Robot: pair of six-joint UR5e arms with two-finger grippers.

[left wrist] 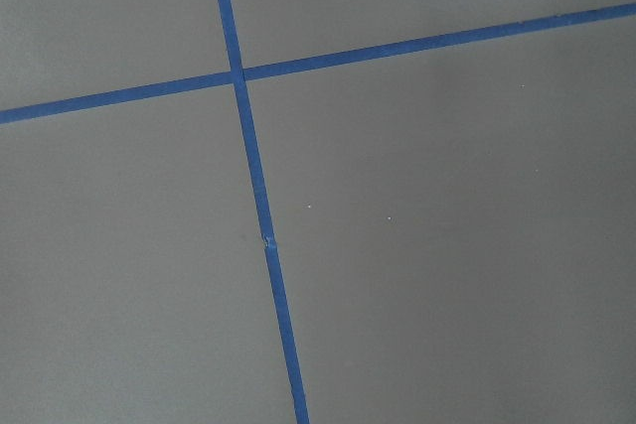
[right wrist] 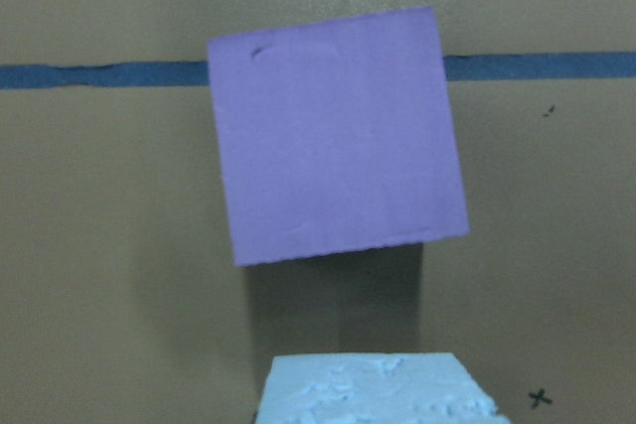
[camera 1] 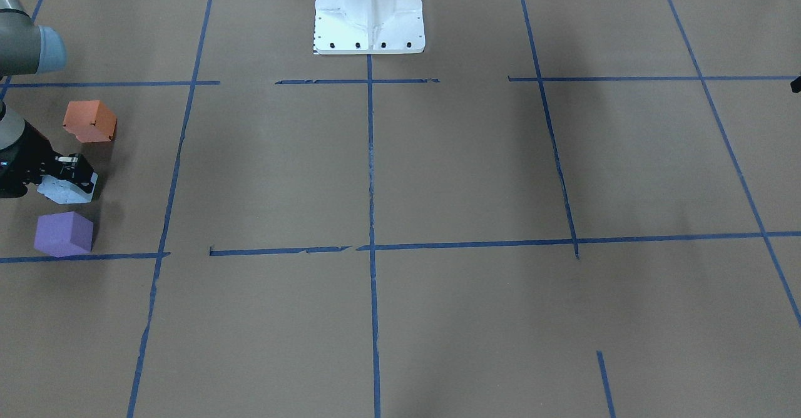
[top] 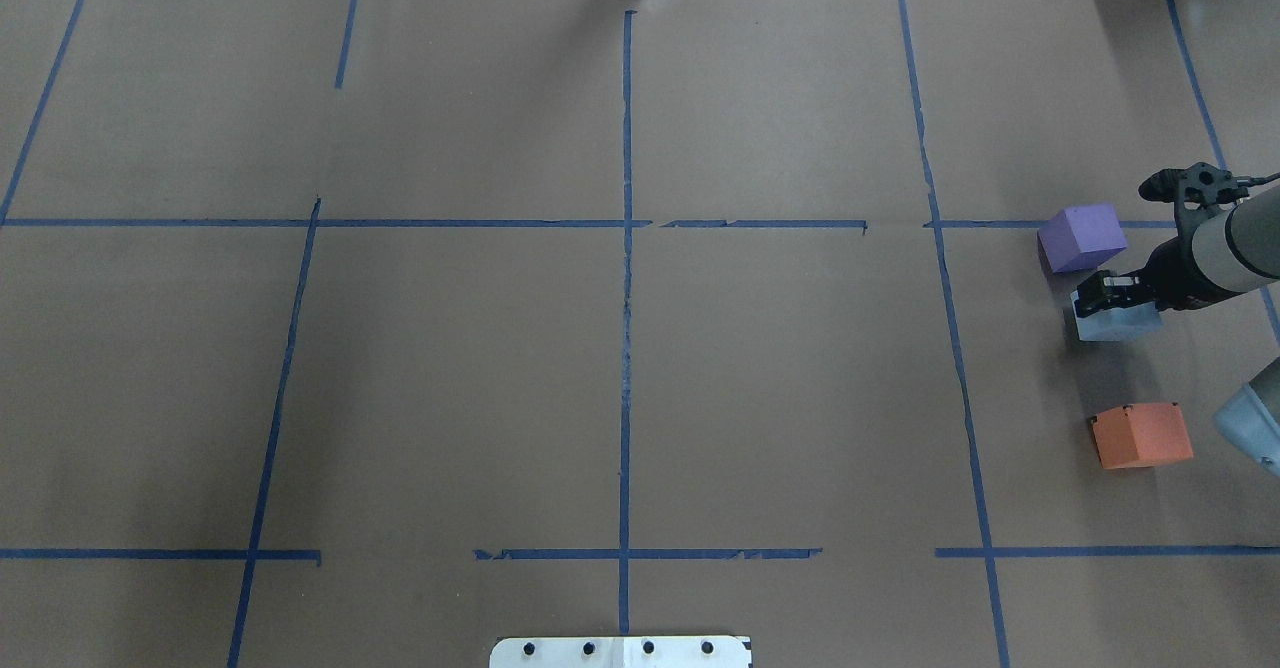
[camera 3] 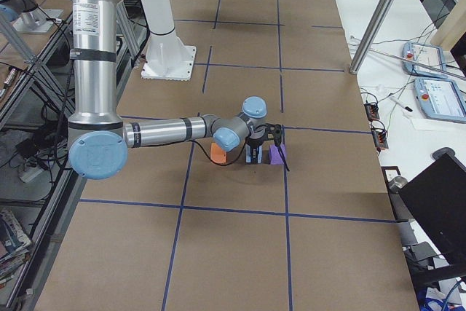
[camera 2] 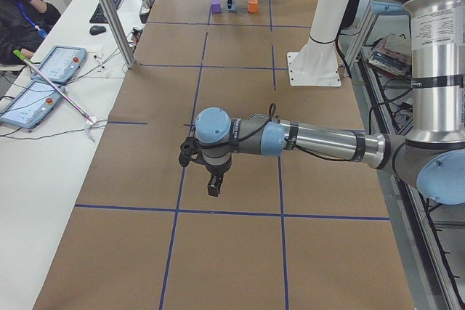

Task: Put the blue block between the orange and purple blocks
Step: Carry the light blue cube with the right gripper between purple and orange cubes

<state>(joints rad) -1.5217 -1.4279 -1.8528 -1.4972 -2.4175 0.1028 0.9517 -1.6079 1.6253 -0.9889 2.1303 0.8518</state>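
The light blue block (top: 1118, 323) sits between the purple block (top: 1080, 236) and the orange block (top: 1141, 435) at the table's right side. My right gripper (top: 1104, 294) is down on the blue block's top and looks shut on it, low at the table. In the front-facing view the right gripper (camera 1: 76, 171) is over the blue block (camera 1: 62, 191), with the orange block (camera 1: 90, 121) above it and the purple block (camera 1: 64, 233) below it. The right wrist view shows the purple block (right wrist: 338, 136) and the blue block's top (right wrist: 383, 391). My left gripper (camera 2: 211, 185) hangs over the table; I cannot tell whether it is open or shut.
The brown paper table (top: 620, 368) is marked with blue tape lines. The white robot base (camera 1: 369, 11) stands at the robot's edge of the table. An operator (camera 2: 22, 5) with tablets sits at the side desk.
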